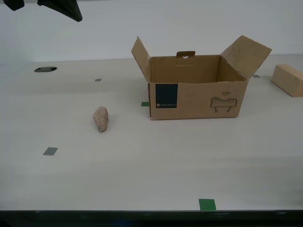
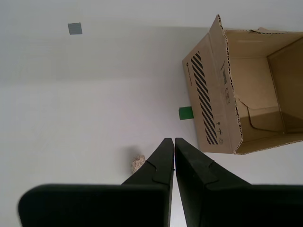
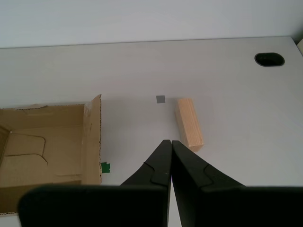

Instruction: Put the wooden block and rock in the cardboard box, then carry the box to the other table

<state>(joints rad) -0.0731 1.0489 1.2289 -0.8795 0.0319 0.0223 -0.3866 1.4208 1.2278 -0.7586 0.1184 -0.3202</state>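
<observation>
On the smooth off-white worktop (image 1: 156, 165) stands the brown corrugated cardboard box (image 1: 196, 97), open at the top, its two side flaps spread outward and its handle tab upright on the far wall. A dark navy label and a printed line drawing show on its near face. In both wrist views the inside of the box that can be seen is bare cardboard.

The small pinkish-beige, rough, egg-shaped rock (image 1: 101, 118) lies on the worktop at about 8 o'clock from the box in the exterior view, well apart from it. The pale tan, brick-shaped wooden block (image 1: 288, 79) lies at about 3 o'clock from the box in that view, near the open flap on that side but not touching it, and is cut by the frame's edge.

Small grey and green squares dot the worktop; one green square (image 1: 145, 104) lies just beside the box's labelled corner. A dark oval hole (image 1: 45, 69) sits at 10 o'clock from the rock.

My first claw (image 3: 171, 142) is closed with its fingers together and empty, held above the worktop with the wooden block (image 3: 189, 123) just beyond its tips. My second claw (image 2: 173, 140) is likewise closed and empty, above the worktop, with the rock (image 2: 138, 163) partly hidden beside one finger and the box (image 2: 236, 85) near.
</observation>
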